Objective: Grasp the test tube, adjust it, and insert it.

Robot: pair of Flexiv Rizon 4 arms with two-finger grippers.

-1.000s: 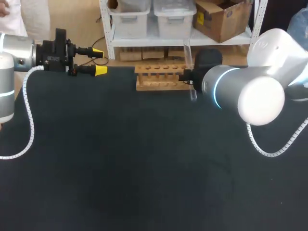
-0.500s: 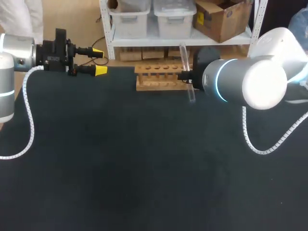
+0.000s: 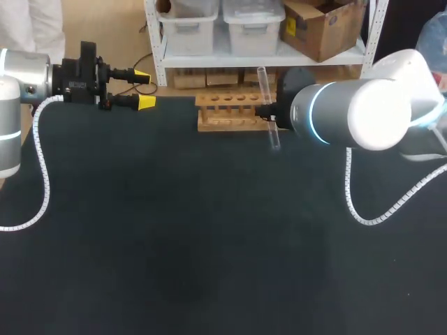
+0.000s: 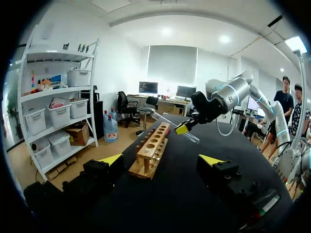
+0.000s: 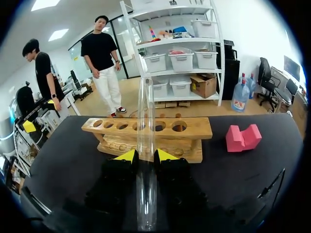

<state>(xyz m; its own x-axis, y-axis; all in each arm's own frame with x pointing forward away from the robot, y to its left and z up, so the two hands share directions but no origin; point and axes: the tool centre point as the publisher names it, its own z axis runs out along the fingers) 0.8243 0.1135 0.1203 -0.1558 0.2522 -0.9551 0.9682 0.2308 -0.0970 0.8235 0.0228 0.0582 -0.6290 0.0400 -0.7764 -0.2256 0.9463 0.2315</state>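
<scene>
A clear glass test tube point(image 3: 265, 84) is held tilted, nearer flat than upright, in the air at the right end of the wooden rack point(image 3: 230, 112). My right gripper point(image 3: 269, 112) is shut on its middle. In the right wrist view the tube point(image 5: 145, 116) rises between the two yellow tips of the gripper point(image 5: 145, 156), with the rack point(image 5: 194, 131) and its row of holes just beyond it. My left gripper point(image 3: 144, 89) hangs open and empty over the table's far left edge. From its wrist view point(image 4: 161, 160) the rack point(image 4: 153, 150) lies ahead, and the tube point(image 4: 192, 138) is held over its far end.
A pink block point(image 5: 243, 137) lies on the black table beside the rack, on its right in the right wrist view. White coiled cables hang from my left arm point(image 3: 43, 174) and my right arm point(image 3: 377, 213) over the table's sides.
My right arm has carried the tube a little to the left, toward the rack's right end. The left arm has stayed where it was.
</scene>
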